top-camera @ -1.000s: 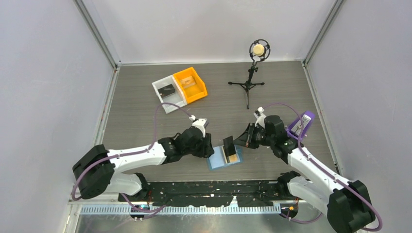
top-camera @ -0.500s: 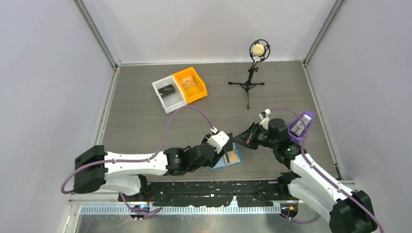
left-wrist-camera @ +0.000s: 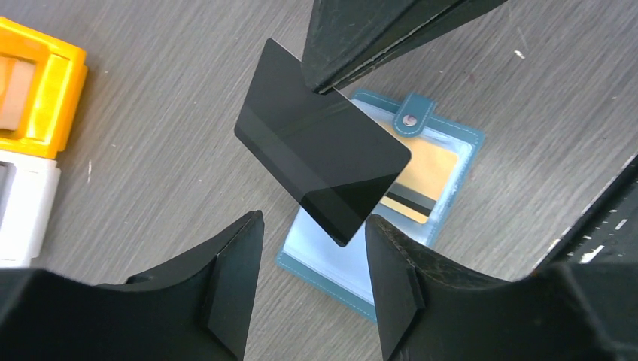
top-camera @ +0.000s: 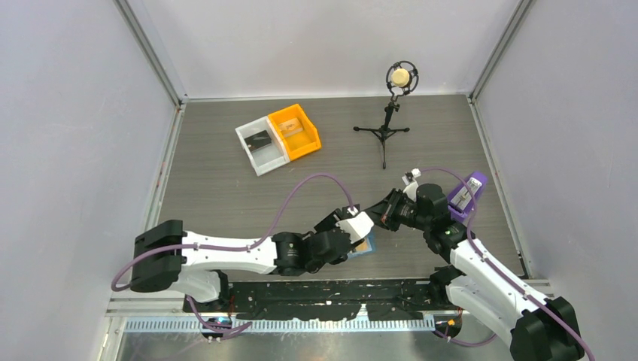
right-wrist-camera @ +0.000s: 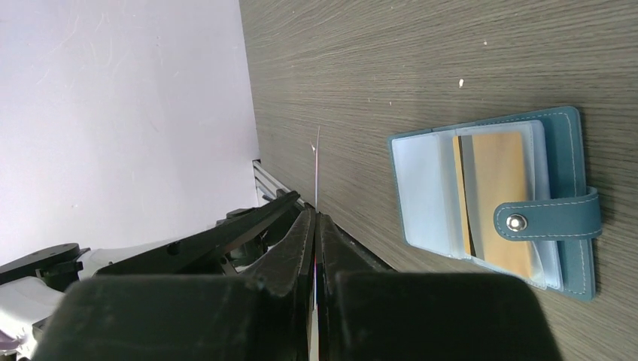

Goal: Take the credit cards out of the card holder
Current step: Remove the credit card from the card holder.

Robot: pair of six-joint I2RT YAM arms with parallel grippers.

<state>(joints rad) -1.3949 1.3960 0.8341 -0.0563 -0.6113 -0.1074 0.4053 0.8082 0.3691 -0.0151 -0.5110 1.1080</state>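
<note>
The light-blue card holder (left-wrist-camera: pixel 450 132) lies open on the table, with the tan card (left-wrist-camera: pixel 426 175) in its inner pocket. It also shows in the right wrist view (right-wrist-camera: pixel 569 195), with the tan card (right-wrist-camera: pixel 499 192), and in the top view (top-camera: pixel 366 249). My right gripper (right-wrist-camera: pixel 316 215) is shut on the black card (left-wrist-camera: pixel 320 161) and holds it in the air above the holder; the card (right-wrist-camera: pixel 317 162) shows edge-on there. My left gripper (left-wrist-camera: pixel 312 280) is open, its fingers on either side of the black card's lower corner without touching it. The two grippers meet in the top view (top-camera: pixel 370 222).
A white bin (top-camera: pixel 261 147) with a dark item and an orange bin (top-camera: pixel 295 130) stand at the back left. A microphone on a tripod (top-camera: pixel 387 120) stands at the back. A purple stand (top-camera: pixel 465 194) is to the right, behind the right arm.
My left arm has swung right and brought its open gripper up to the black card. My right gripper has risen slightly with the card still in it.
</note>
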